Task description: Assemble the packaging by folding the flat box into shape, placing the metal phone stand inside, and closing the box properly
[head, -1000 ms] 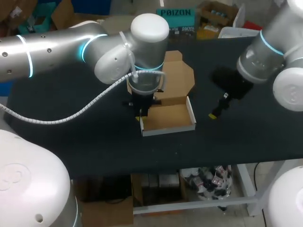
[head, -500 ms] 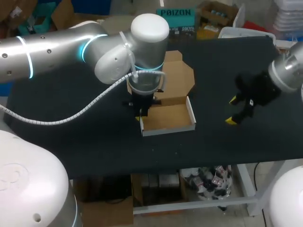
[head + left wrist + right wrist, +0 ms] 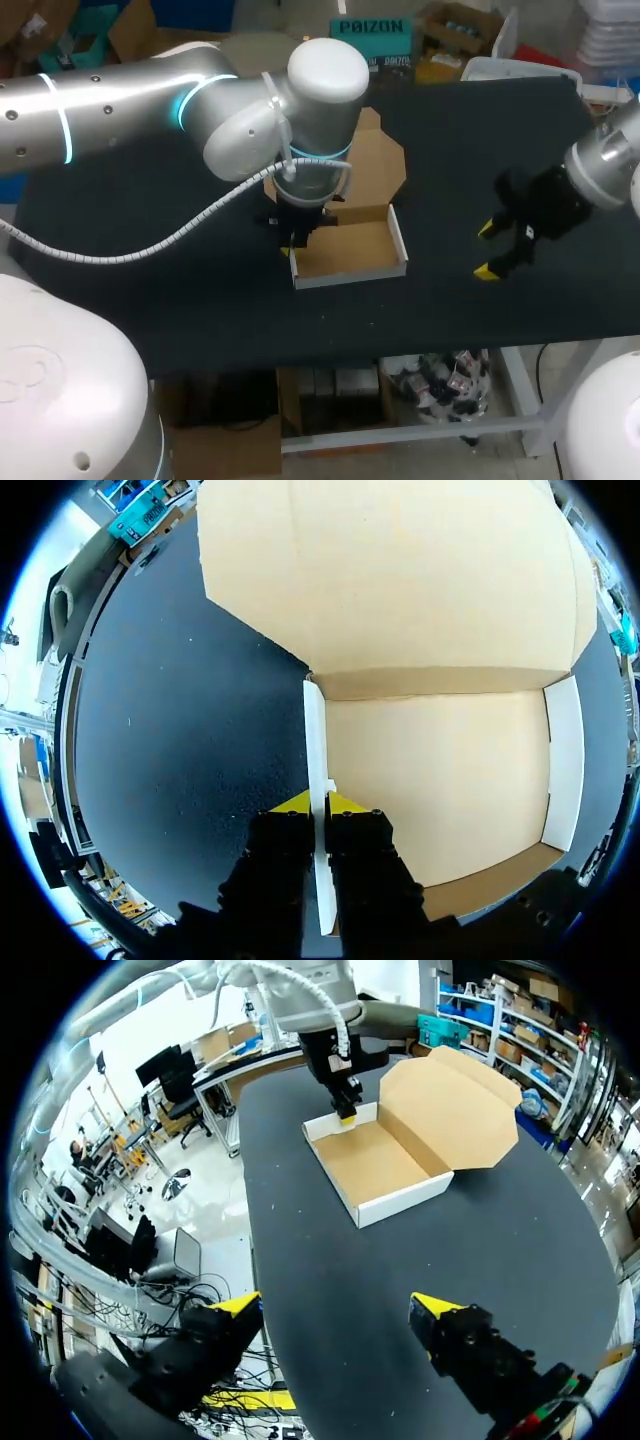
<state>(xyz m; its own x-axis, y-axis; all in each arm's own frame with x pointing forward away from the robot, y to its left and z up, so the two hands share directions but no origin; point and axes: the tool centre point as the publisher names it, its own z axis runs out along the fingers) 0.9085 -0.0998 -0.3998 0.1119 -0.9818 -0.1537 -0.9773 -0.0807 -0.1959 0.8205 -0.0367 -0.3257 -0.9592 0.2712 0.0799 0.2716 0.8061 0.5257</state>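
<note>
A cardboard box (image 3: 350, 250) stands folded as an open tray with white outer walls, its lid flap (image 3: 378, 165) lying open behind it. My left gripper (image 3: 297, 240) is shut on the tray's left side wall; in the left wrist view its yellow tips (image 3: 318, 803) pinch that thin white wall (image 3: 315, 740), with the empty tray floor (image 3: 430, 770) beside them. My right gripper (image 3: 486, 250) hangs open over bare table to the right of the box. The right wrist view shows its fingers (image 3: 440, 1310) spread wide, with the box (image 3: 375, 1165) well ahead. No metal phone stand shows in any view.
The black table (image 3: 150, 260) runs wide to the left of the box and in front of it. A white bin (image 3: 500, 68) sits at the back right corner. The table's front edge lies some way in front of the right gripper.
My right arm has drawn away from the box to the right, and its fingers now show spread. The left gripper and the box have shifted slightly left.
</note>
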